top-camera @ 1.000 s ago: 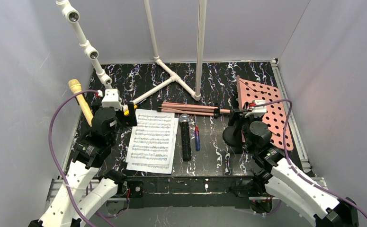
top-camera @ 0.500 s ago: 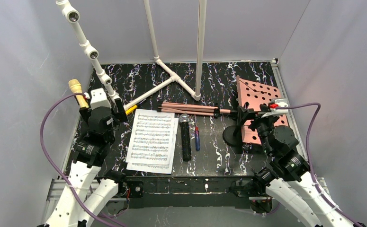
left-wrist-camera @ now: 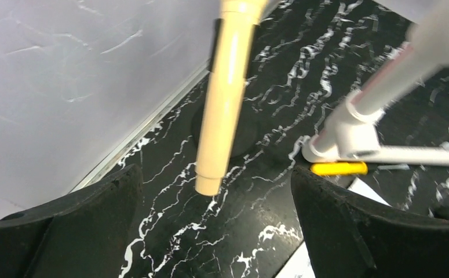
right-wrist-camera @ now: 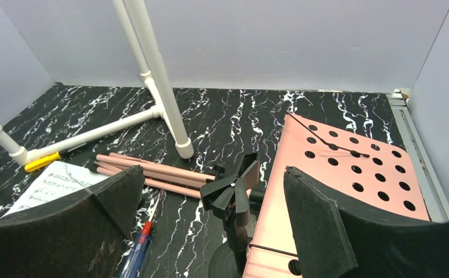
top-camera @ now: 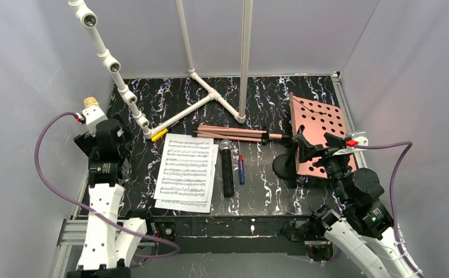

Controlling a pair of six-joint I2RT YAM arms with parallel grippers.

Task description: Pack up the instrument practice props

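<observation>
The yellow microphone is clipped on a black round-based pole at the far left; its head shows in the top view. My left gripper is open and empty just short of it. White sheet-music pages and the black grey-headed microphone lie mid-table. The pink perforated board lies right, its copper legs folded flat. A second black pole with a clip stands beside the board. My right gripper is open and empty, just near of that clip.
The white pipe frame stands at the back, one jointed arm leaning over the left side. A blue and red screwdriver lies by the black microphone. A small yellow piece lies at the pipe's end. Grey walls close three sides.
The right arm has drawn back. The left gripper moved left, away from the pages toward the wall. The right gripper moved right and up, off the pole.
</observation>
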